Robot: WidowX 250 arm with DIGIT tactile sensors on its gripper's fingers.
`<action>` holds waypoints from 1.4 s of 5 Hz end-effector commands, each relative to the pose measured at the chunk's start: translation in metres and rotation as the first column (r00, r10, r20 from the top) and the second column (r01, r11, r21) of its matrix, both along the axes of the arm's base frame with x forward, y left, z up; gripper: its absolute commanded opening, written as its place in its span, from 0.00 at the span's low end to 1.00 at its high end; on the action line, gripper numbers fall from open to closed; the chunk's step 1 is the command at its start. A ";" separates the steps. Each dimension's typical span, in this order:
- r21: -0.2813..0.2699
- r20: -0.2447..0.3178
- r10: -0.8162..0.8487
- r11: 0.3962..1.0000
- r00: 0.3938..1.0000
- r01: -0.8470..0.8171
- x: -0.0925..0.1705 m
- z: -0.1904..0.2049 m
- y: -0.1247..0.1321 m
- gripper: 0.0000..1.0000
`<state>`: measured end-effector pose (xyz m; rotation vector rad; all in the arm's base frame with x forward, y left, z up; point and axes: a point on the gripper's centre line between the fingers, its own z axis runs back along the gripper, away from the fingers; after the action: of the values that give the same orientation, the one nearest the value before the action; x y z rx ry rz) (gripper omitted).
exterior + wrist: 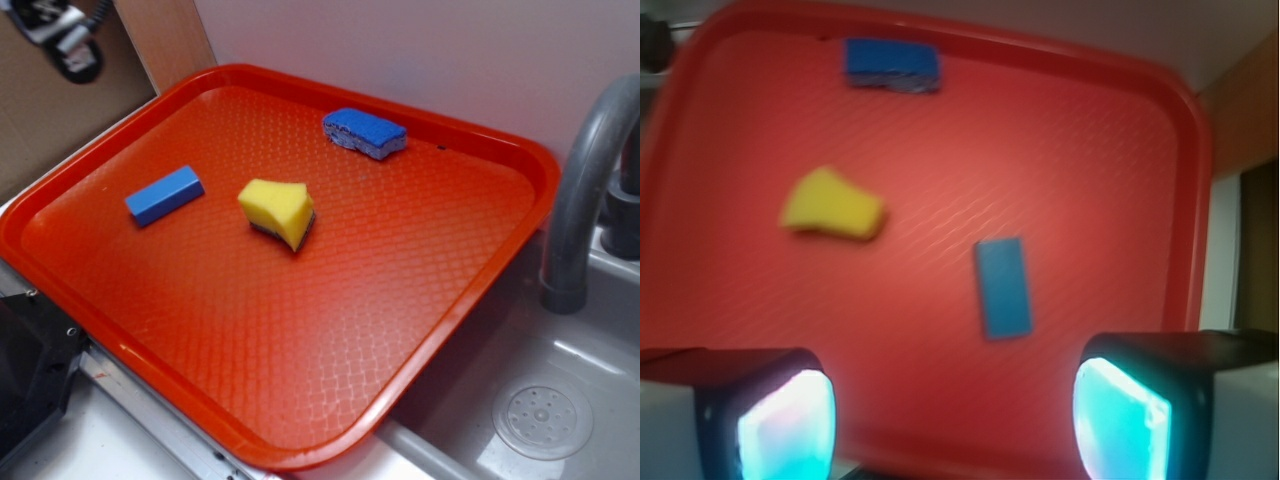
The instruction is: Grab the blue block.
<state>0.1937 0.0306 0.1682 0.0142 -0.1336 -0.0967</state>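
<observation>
The blue block [164, 195] is a small smooth bar lying flat on the left part of the red tray [300, 360]. In the wrist view the blue block [1003, 287] lies just ahead of and a little right of centre between my fingers. My gripper [955, 420] is open, high above the tray's near edge, with nothing between its glowing pads [788, 425]. In the exterior view only a part of the arm shows at the top left corner, well away from the block.
A yellow sponge [279, 211] sits near the tray's middle, right of the block. A rough blue sponge [365, 132] lies at the tray's far edge. A grey faucet [585, 190] and sink [545, 420] are to the right. A brown wall [60, 110] stands at the left.
</observation>
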 end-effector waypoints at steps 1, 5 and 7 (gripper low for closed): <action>0.084 0.010 -0.062 0.995 0.998 0.061 0.028 -0.024 0.018 1.00; 0.115 -0.098 -0.111 0.986 0.989 0.122 0.036 -0.070 0.022 1.00; 0.123 -0.183 -0.110 0.983 0.977 0.134 0.033 -0.100 0.024 1.00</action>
<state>0.2228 0.0553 0.0618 0.1246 0.0751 -0.2168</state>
